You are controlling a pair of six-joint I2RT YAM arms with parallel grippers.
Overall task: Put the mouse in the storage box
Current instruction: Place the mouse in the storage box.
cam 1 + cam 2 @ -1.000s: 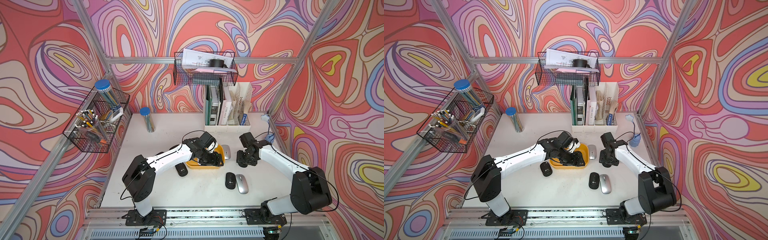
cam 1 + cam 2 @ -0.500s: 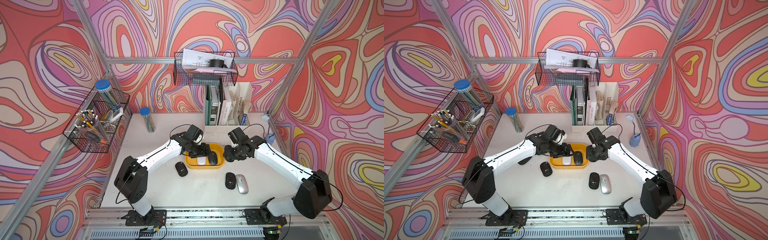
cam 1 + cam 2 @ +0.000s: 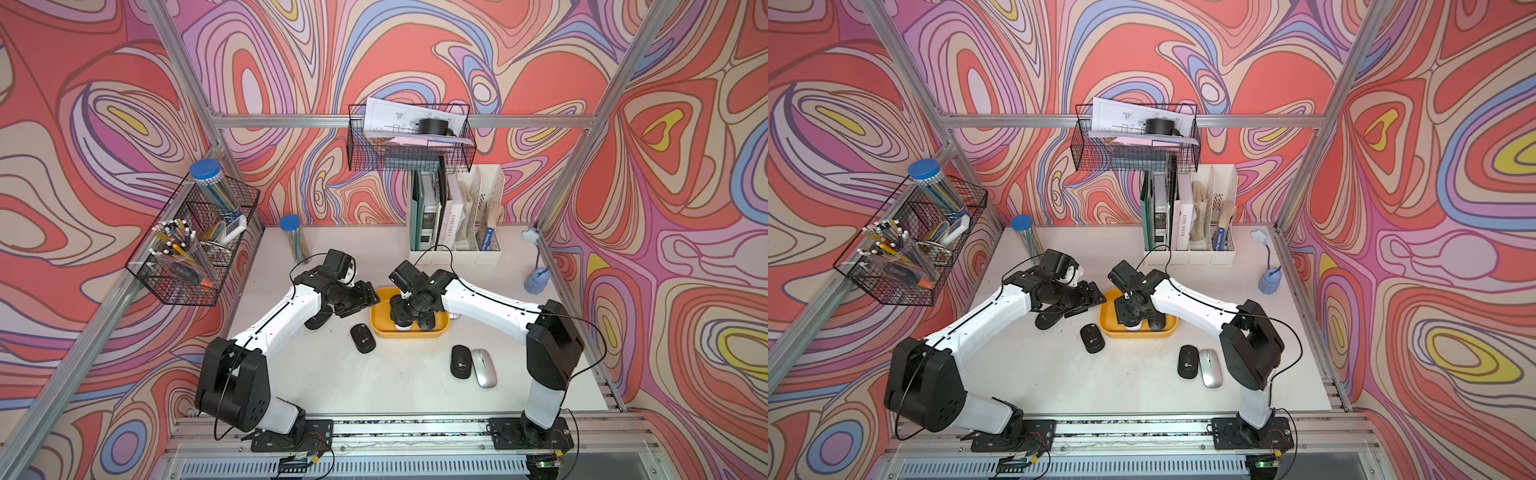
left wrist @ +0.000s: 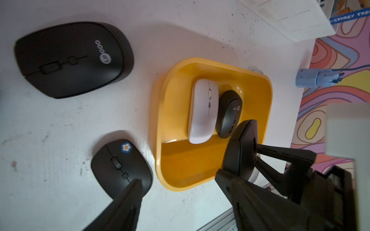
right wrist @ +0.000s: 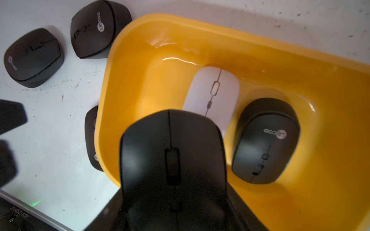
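Two mice [image 4: 202, 112] in storage box [image 4: 190, 166] on scuffed table [image 4: 80, 120], swirly walls [image 3: 374, 50]; right jaws clamp mouse [image 5: 172, 160]; left jaws seemingly apart.

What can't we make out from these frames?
- Right wrist view: how the right tool grips; the held black mouse covers its fingers.
- Both top views: white mouse and small black mouse in the storage box, mostly under the right arm.
- Right wrist view: a dark mouse beside the box, half hidden by its wall.
- Both top views: another black mouse, partly under the left arm.
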